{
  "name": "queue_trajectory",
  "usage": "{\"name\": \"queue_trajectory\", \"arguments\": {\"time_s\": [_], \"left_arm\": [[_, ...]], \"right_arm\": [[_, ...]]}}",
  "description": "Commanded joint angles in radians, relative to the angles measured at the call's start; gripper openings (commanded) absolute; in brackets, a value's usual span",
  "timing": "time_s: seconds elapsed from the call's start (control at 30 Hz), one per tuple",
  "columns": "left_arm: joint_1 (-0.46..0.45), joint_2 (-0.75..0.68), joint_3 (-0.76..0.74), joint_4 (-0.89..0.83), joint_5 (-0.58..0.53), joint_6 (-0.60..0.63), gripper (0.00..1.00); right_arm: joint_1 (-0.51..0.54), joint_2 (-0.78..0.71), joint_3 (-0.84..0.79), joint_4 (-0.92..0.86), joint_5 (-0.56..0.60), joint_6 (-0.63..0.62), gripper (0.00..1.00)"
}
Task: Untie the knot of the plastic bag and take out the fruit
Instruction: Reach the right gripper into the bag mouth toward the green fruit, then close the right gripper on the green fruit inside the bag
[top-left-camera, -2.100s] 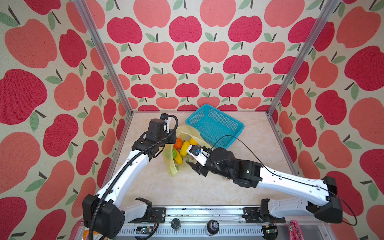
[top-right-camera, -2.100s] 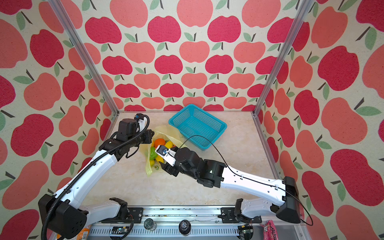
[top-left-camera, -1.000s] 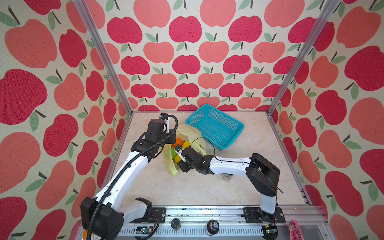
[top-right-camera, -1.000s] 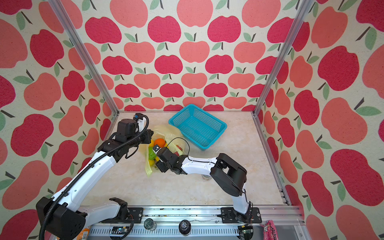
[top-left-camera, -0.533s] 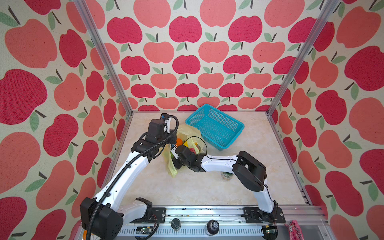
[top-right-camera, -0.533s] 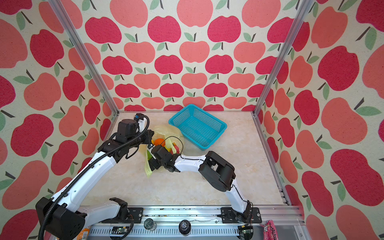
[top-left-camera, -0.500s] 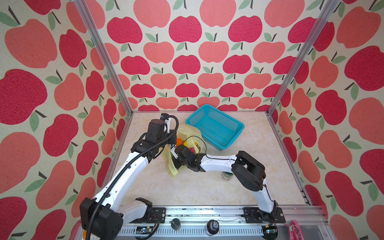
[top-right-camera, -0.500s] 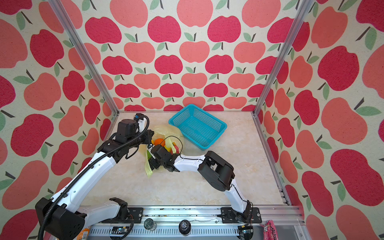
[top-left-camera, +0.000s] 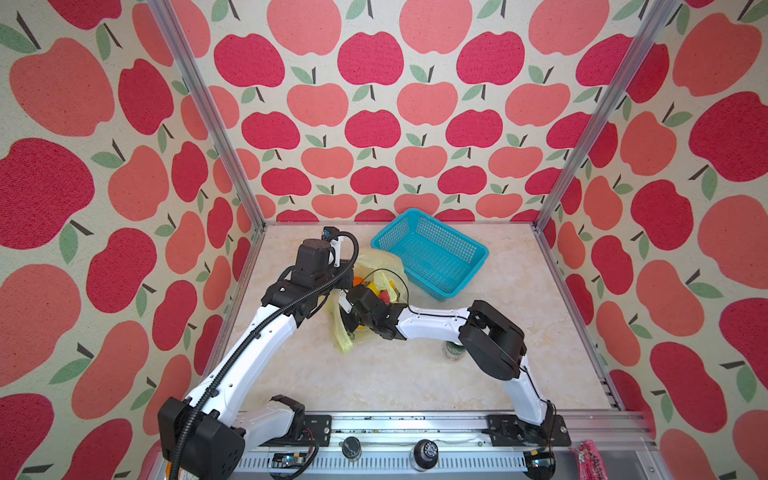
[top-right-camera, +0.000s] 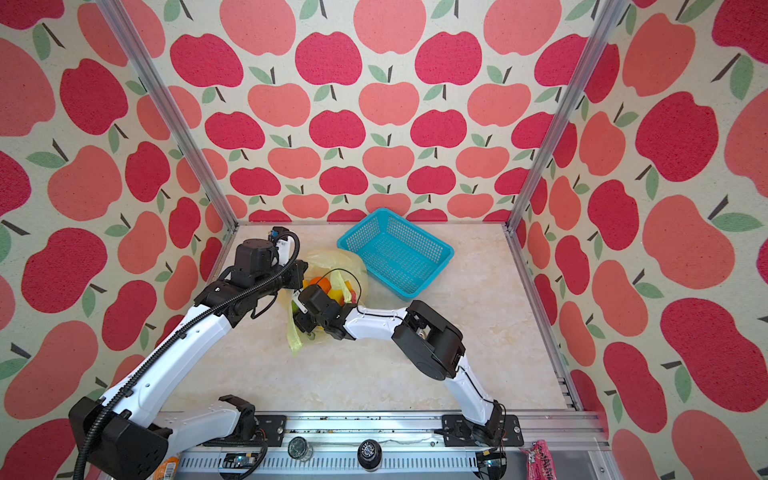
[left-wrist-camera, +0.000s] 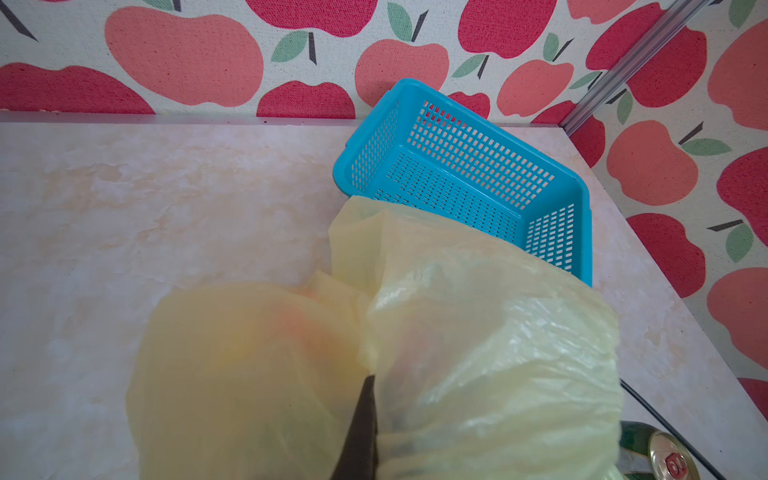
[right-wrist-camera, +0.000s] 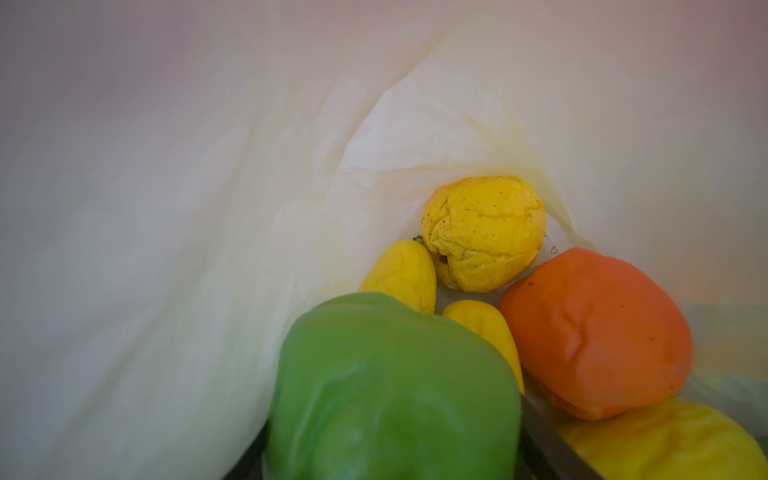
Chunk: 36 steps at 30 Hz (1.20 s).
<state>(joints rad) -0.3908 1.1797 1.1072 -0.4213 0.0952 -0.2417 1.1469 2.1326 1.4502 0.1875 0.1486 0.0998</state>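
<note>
**Mia:** What are the top views showing?

**Ben:** In both top views the plastic bag is lying on the desk, just beside the blue basket. Both arms are meeting over it. The left tool is mostly hiding behind its own wrist. The right tool is reaching into the bag's open mouth, and its tips are hiding among the fruit. In a top view a can is standing half behind the right arm.

**Mia:** And the left wrist view?

**Ben:** The left tool is pinching a fold of the plastic bag tight. Only one dark finger is showing. The bag is covering part of the basket, and the fruit is showing through it only as a blurry orange patch. The can is getting cut off at the edge.

**Mia:** The right wrist view?

**Ben:** It is looking inside the bag. A green fruit is sitting very close and blurry between dark finger parts. I cannot tell if the right tool is squeezing it or only standing around it. An orange fruit and a lumpy yellow fruit are lying beyond it, against the bag's wall.

**Mia:** And the room?

**Ben:** The desk is looking pale and marbled. Walls with red and pink apples are standing around it.
</note>
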Motion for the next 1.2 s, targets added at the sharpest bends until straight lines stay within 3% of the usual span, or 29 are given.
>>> {"name": "queue_trajectory", "arguments": {"time_s": [0.0,0.53,0.7,0.97,1.17], "left_arm": [[-0.005,0.005,0.032,-0.026,-0.056,0.024,0.00],[-0.005,0.007,0.037,-0.033,-0.106,0.029,0.00],[-0.005,-0.025,0.009,-0.002,-0.112,0.018,0.00],[-0.005,-0.087,-0.011,0.032,-0.094,0.019,0.00],[-0.004,-0.121,-0.036,0.057,-0.081,0.021,0.00]], "right_arm": [[0.002,-0.094,-0.073,0.034,-0.013,0.010,0.63],[0.092,-0.499,-0.416,0.111,0.098,-0.087,0.41],[0.084,-0.478,-0.438,0.131,0.147,-0.057,0.40],[-0.021,-0.339,-0.321,-0.041,0.140,0.115,0.34],[-0.026,-0.439,-0.372,0.006,0.147,0.058,0.34]]}}
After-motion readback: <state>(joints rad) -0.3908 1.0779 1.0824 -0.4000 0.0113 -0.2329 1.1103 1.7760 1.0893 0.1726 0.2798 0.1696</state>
